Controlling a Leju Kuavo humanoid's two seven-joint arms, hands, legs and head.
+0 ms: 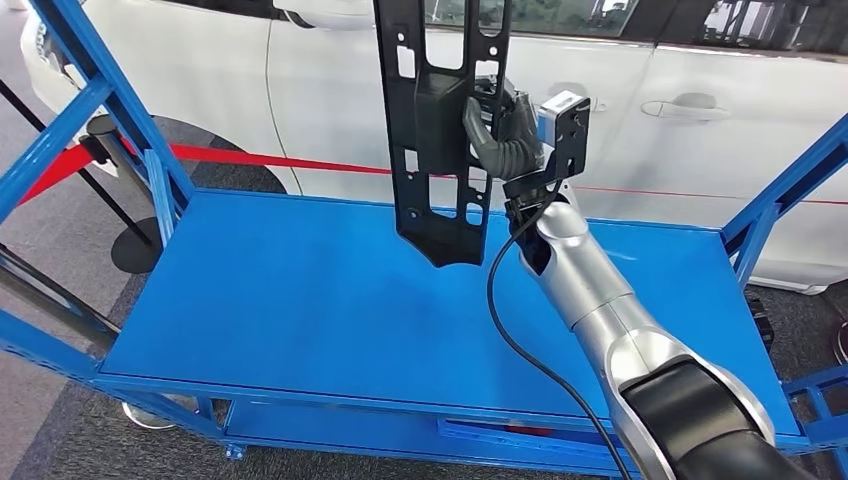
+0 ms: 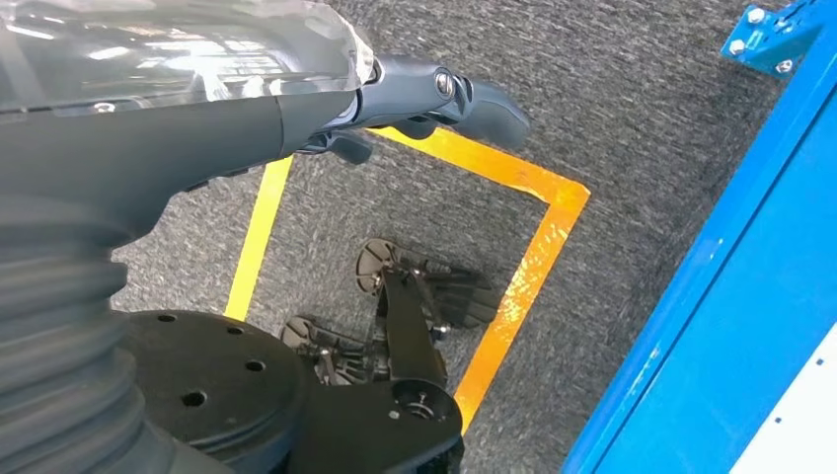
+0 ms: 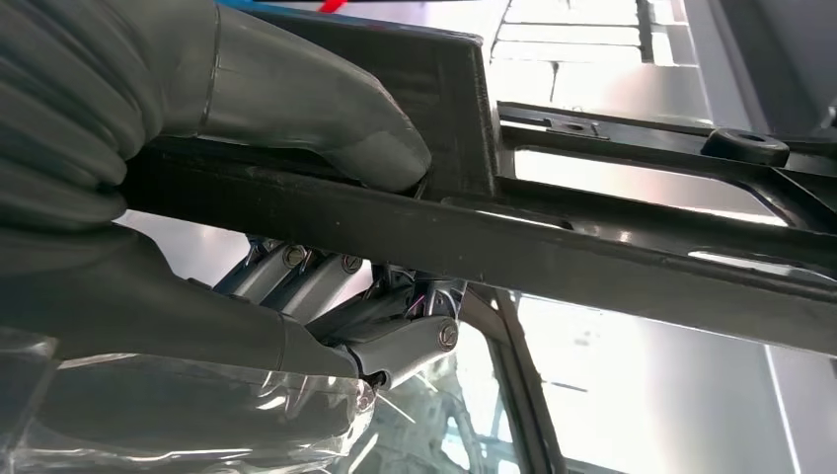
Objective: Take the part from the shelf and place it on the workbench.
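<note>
Above the blue workbench (image 1: 300, 290) — right hand (image 1: 505, 135) gripping the black part (image 1: 440, 130), mid-carry — next, lower gently, lay flat, let go; left hand (image 2: 434, 94) unclear

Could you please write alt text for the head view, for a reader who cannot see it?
The right hand holds a long black part upright above a blue workbench. A white car stands behind a red line.
</note>
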